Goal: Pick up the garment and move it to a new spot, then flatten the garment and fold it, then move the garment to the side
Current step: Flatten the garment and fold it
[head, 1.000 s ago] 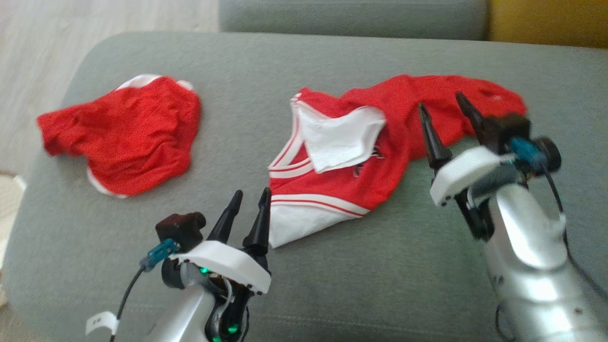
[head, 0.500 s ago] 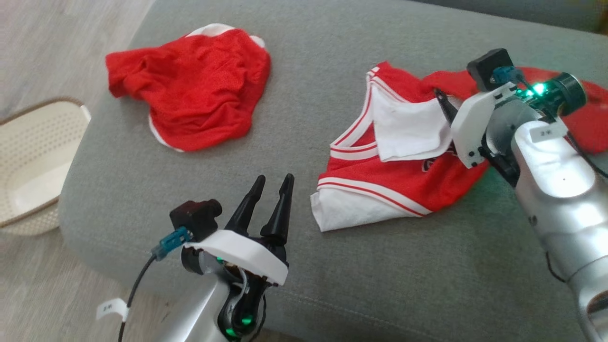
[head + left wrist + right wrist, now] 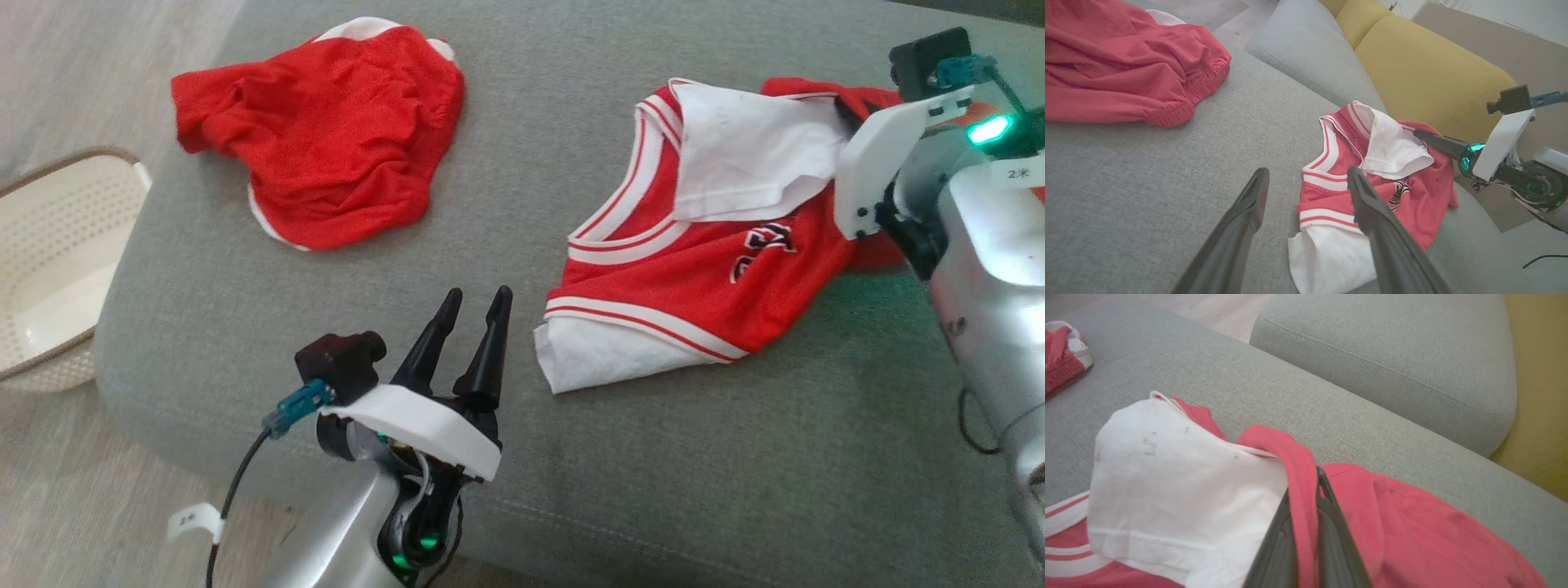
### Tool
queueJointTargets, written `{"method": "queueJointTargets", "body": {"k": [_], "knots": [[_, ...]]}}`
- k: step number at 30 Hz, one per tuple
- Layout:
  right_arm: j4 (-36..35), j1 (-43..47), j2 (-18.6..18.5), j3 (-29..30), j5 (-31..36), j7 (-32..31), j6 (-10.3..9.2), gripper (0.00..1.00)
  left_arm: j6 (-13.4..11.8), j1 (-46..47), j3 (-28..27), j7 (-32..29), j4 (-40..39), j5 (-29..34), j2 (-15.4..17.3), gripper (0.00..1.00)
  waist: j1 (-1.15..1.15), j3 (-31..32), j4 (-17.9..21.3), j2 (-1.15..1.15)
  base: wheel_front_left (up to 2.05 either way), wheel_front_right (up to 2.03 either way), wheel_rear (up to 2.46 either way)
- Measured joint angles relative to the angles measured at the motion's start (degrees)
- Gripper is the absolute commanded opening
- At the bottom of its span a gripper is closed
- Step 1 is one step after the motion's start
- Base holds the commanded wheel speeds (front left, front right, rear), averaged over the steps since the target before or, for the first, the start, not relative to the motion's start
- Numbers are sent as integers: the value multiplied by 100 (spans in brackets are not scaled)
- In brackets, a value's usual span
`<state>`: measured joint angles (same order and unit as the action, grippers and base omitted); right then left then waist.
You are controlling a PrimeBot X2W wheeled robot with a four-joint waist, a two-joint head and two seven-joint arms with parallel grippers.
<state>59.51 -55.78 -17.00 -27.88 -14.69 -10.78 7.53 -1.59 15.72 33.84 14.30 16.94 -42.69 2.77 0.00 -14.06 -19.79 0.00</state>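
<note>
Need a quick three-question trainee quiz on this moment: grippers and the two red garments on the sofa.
1. True or false: the right gripper is shut on the jersey.
2. The left gripper is: A) open, holding nothing; B) shut on fabric; C) shut, holding nothing.
3. Fill in: in the head view, the red shorts lie to the jersey's ____.
Key: 1 true; 2 A; 3 left.

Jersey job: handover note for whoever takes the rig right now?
Right gripper: shut on a red fold of the jersey, by its white lining.
Left gripper: open, hovering over the sofa seat near the jersey's armhole, holding nothing.
Jersey lies crumpled on the seat; red shorts lie apart to its left.
Done: grasp only.
Left: lift and relocate, flatten, fold, move aside.
</note>
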Motion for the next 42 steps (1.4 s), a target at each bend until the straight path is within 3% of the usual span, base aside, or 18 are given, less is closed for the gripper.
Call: {"method": "queueJointTargets", "body": {"k": [5, 14, 21, 22, 23, 32, 36, 42], "knots": [[197, 5, 289, 411, -308, 381, 0, 0, 1, 2, -62, 0, 42, 43, -3, 100, 0, 74, 289, 0, 0, 0, 0], [424, 83, 358, 1566, -687, 1391, 0, 0, -3, -6, -165, 0, 103, 127, -3, 100, 0, 318, 830, 0, 0, 0, 0], [394, 867, 414, 2351, -847, 2096, 0, 0, -52, -155, -360, 1, 104, 186, -2, 100, 0, 537, 1299, 0, 0, 0, 0], [396, 1032, 454, 2443, -842, 2115, 0, 32, -52, -200, -385, 1, 107, 200, -3, 100, 0, 566, 1371, 0, 0, 0, 0], [404, 1213, 517, 2576, -842, 2159, 0, 100, -52, -244, -414, 1, 108, 230, -2, 100, 0, 593, 1444, 0, 0, 0, 0], [94, 2685, 903, 3262, -431, 2399, 0, 100, -47, -315, -533, 1, 127, 299, -1, 100, 0, 723, 1903, 0, 0, 0, 0], [-873, 2947, 981, 3225, 40, 2458, 0, 100, -38, -342, -544, 1, 138, 330, -2, 100, 0, 752, 2032, 0, 0, 0, 0], [-2437, 3215, 1199, 3156, 222, 2498, 0, 100, -35, -373, -565, 1, 169, 331, -2, 100, 0, 805, 2008, 0, 0, 0, 0]]}}
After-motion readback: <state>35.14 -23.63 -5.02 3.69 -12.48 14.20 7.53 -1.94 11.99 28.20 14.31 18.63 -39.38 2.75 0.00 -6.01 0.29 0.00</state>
